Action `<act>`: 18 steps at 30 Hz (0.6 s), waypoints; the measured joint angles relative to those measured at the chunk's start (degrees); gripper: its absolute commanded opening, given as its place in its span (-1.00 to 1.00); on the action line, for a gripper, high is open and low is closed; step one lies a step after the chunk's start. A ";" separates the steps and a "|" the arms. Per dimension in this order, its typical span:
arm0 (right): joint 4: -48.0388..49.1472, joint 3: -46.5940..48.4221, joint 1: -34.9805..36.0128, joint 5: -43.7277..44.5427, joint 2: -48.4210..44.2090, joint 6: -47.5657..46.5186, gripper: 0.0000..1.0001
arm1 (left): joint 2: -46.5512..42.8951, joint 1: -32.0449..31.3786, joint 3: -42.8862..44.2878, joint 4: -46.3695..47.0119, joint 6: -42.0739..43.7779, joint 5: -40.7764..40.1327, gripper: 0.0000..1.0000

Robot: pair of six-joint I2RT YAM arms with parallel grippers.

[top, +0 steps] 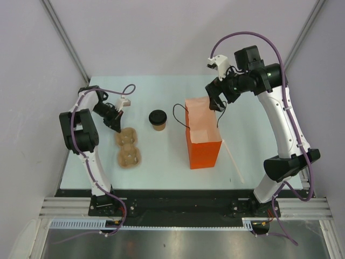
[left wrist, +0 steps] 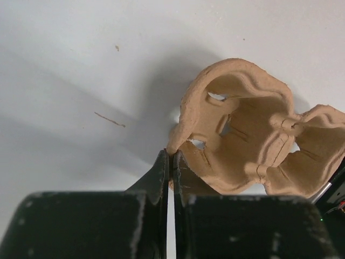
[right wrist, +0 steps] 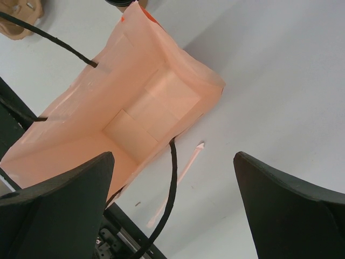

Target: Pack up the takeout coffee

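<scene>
Left gripper [left wrist: 170, 164] clamps the rim of the pulp cup carrier [left wrist: 242, 140].
Right gripper [top: 218, 101] hangs released over the orange paper bag [top: 204, 137]; lidded coffee cup [top: 158, 120] stands between them.

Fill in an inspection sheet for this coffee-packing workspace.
Surface: pale table, flat.
Job's things: lidded coffee cup upright between pulp carrier and open orange bag.
Clutter: thin pale stick right of the bag.
Grippers: left claw shut on the carrier's rim; right claw open over the bag's mouth.
Cables: purple cables along both arms.
Surroundings: plain pale walls.
</scene>
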 measured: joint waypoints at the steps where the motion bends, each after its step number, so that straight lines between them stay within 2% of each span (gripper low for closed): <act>1: -0.02 0.00 -0.15 -0.04 0.02 0.00 0.99 | -0.31 -0.02 0.00 -0.31 0.00 -0.28 -1.00; 6: -0.02 0.61 -2.71 -0.31 0.02 0.17 0.99 | -4.87 0.00 2.91 -3.96 -0.04 -1.18 -1.00; 12: -0.02 1.86 -6.05 -0.90 -0.20 0.31 0.99 | -14.12 0.00 16.61 -4.42 -2.25 -1.07 -1.00; 18: 0.00 4.31 -7.50 -2.10 -0.83 0.09 1.00 | -24.81 -0.26 28.20 -4.68 -9.42 2.05 -1.00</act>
